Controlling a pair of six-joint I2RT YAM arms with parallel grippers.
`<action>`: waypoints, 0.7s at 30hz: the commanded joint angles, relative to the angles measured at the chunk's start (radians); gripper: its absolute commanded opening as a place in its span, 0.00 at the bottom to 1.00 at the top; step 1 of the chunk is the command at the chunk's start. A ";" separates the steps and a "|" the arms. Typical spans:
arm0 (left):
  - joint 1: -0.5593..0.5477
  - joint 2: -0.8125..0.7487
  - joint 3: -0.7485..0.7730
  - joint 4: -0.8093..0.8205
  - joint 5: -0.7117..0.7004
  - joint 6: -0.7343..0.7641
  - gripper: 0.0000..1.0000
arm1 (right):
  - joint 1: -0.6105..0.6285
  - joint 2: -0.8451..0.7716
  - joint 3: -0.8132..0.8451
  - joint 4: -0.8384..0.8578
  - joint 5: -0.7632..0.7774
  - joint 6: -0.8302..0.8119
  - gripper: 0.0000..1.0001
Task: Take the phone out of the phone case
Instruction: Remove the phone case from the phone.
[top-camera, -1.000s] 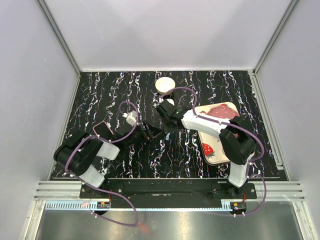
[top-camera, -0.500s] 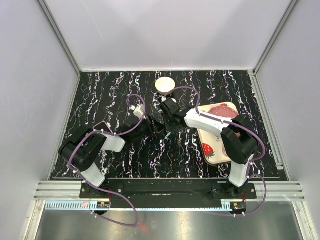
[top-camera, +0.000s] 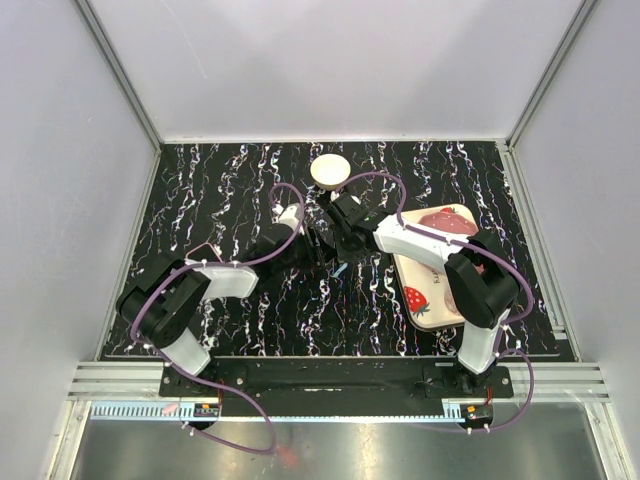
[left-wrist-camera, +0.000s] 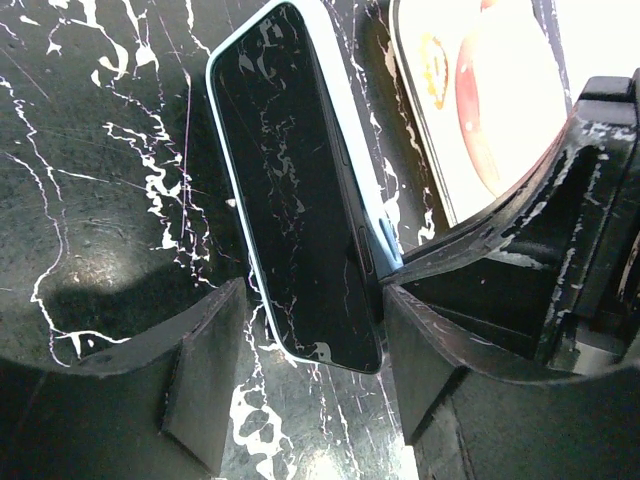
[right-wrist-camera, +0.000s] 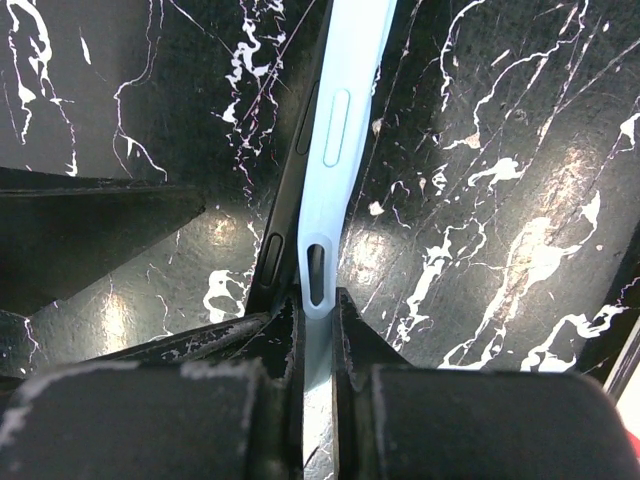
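Observation:
The phone (left-wrist-camera: 290, 190) has a black screen and sits in a light blue case (left-wrist-camera: 375, 215), tilted on edge over the black marbled table. My right gripper (right-wrist-camera: 317, 320) is shut on the case's rim (right-wrist-camera: 345, 110), with the phone's dark side (right-wrist-camera: 285, 200) just left of it. One right gripper finger (left-wrist-camera: 500, 250) shows in the left wrist view. My left gripper (left-wrist-camera: 310, 385) is open, and the phone's near end lies between its fingers (left-wrist-camera: 205, 370) with its right edge against the right finger. In the top view both grippers meet at the table's middle, left (top-camera: 310, 245) and right (top-camera: 337, 240), hiding the phone.
A pink tray with strawberry print (top-camera: 440, 300) lies at the right, under the right arm; it also shows in the left wrist view (left-wrist-camera: 440, 100). A small white round dish (top-camera: 329, 171) stands at the back centre. Enclosure walls ring the table.
My left arm has reached forward and right until its open fingers bracket the phone's end. My right gripper, holding the case, has shifted slightly back and right.

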 joint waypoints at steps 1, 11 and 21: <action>-0.028 -0.015 0.043 -0.143 -0.083 0.071 0.60 | 0.029 0.015 0.000 0.100 -0.148 0.021 0.00; -0.030 -0.046 0.020 -0.157 -0.090 0.070 0.60 | 0.029 0.054 0.022 0.158 -0.227 0.057 0.00; -0.010 -0.046 0.025 -0.180 -0.081 0.059 0.75 | 0.029 0.077 0.011 0.192 -0.270 0.070 0.00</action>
